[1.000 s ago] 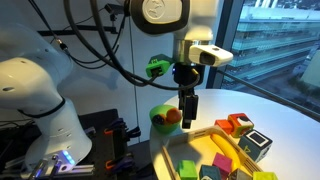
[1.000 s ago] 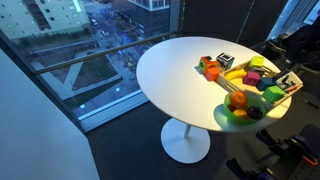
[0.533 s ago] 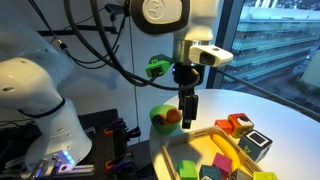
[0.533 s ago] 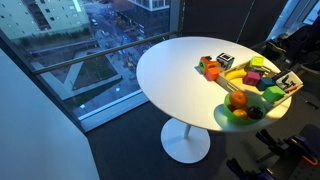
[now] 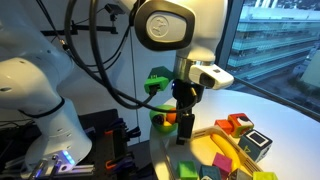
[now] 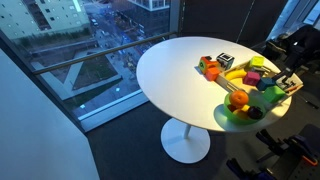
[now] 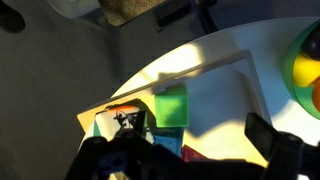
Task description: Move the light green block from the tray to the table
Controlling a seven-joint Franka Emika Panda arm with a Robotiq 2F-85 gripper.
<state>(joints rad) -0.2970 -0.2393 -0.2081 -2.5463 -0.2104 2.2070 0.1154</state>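
Tool: black two-finger tool point(image 5: 186, 135) on the white robot arm point(image 5: 165, 25), fingers spread wide, pinching nothing, hanging over the tray end nearest the bowl.
Block: small light green cube-shaped toy block point(image 7: 170, 107) lies inside the tray by the middle of one side, clear of both fingers in the wrist view.
Tray: shallow rectangular light wooden tray point(image 7: 190, 72) with raised rim, resting on the tabletop, several coloured blocks inside.
Tabletop: round white smooth tabletop point(image 6: 170, 70).
Bowl: round green bowl point(image 6: 232, 114) holding an orange ball point(image 6: 237, 99), just beside the tray.
Other blocks: orange block point(image 5: 240, 124), black-and-white cube point(image 5: 256, 145), both just outside the tray.
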